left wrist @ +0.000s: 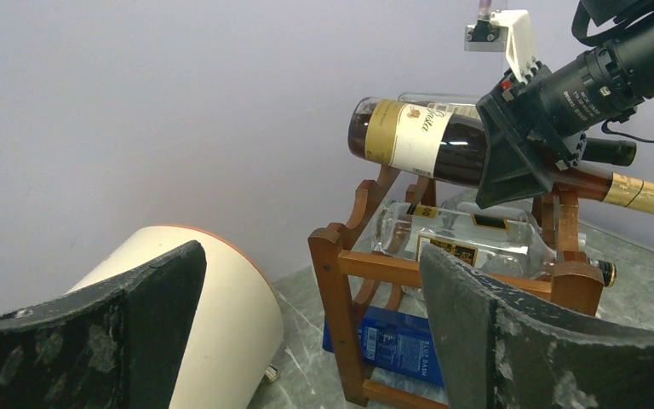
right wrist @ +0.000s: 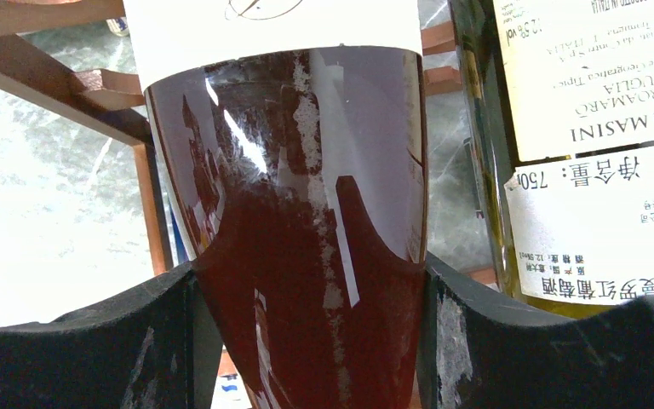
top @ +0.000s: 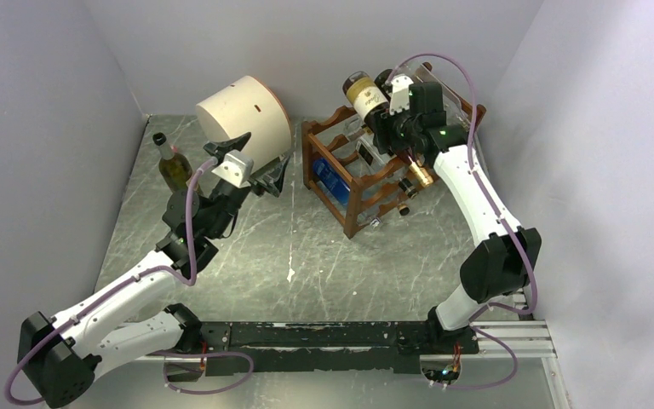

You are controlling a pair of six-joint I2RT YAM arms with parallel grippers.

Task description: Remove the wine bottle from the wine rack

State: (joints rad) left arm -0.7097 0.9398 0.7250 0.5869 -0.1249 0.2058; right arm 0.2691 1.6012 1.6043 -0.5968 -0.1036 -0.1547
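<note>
Grey marbled bench (top: 324, 256) beneath wine rack (top: 351, 209), pale walls (top: 306, 43) behind. Pinching wine bottle (left wrist: 417, 136) at wine rack top with right jaws; left jaws spread.

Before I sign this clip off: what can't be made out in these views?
- Right wrist: the wine bottle fills the frame; its neck and base are cut off by the edges.
- Left wrist: where that bottle meets the wine rack is hidden behind the right gripper.
- Top: the blue item on the lowest tier is partly screened by rails.
</note>
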